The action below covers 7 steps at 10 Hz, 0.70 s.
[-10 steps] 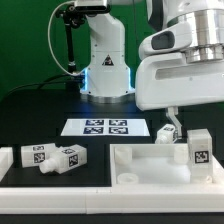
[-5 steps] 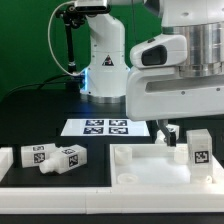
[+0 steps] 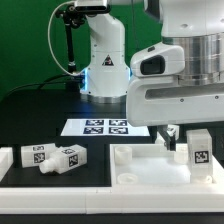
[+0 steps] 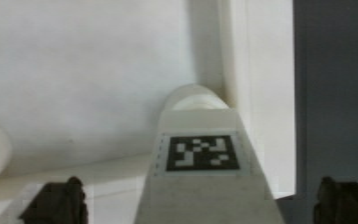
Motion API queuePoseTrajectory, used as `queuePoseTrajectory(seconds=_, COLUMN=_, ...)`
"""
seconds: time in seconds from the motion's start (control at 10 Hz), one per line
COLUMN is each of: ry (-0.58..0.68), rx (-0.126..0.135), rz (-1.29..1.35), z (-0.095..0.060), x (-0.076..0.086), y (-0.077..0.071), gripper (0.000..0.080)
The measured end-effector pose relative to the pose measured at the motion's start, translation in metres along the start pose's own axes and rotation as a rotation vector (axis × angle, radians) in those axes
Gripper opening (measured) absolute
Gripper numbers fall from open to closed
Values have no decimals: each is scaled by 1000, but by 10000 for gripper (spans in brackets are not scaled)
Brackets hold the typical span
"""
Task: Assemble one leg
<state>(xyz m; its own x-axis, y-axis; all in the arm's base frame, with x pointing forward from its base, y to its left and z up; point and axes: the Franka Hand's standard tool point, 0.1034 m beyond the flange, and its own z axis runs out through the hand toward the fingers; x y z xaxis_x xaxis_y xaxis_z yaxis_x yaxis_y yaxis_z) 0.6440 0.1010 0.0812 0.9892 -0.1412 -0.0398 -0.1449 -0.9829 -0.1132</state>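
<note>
The leg (image 3: 197,150) stands upright on the flat white table-top piece (image 3: 140,172), near that piece's end at the exterior view's right and close to its raised rim. One face of the leg carries a square black-and-white tag (image 4: 201,152). In the wrist view the tag's pattern is sharp, a code of small blocks rather than letters or figures.

The gripper (image 4: 201,200) is released. In the wrist view its two dark fingertips (image 4: 55,202) stand one on either side of the leg, with a clear gap on each side. In the exterior view the arm's big white hand housing (image 3: 180,85) hangs right above the leg, and one dark finger (image 3: 172,134) shows just beside it, toward the exterior view's left.

A second leg (image 3: 37,155) and a third leg (image 3: 68,158) lie on their sides just beside each other on the black worktop (image 3: 40,112), at the exterior view's left, apart from the table-top piece. Each shows a tag of the same kind. Farther back the marker board (image 3: 105,127) lies flat with several such tags, and the white robot base (image 3: 105,55) stands behind it
</note>
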Motion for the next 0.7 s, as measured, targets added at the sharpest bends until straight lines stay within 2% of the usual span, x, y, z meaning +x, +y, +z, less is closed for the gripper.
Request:
queuePoseTrajectory(seconds=0.1, ry=-1, rx=0, rz=1, z=0, x=0, y=1, gripper=524)
queuePoseTrajectory(seconds=0.2, ry=-1, rx=0, rz=62, z=0, x=0, y=0, gripper=524)
queuePoseTrajectory(seconds=0.3, ry=-1, rx=0, rz=115, z=0, x=0, y=0, gripper=340)
queuePoseTrajectory(seconds=0.4, ry=-1, rx=1, rz=185, z=0, x=0, y=0, gripper=285)
queuePoseTrajectory(seconds=0.7, ry=33, rx=-1, rz=556, z=2, x=-4, y=-9, gripper=285)
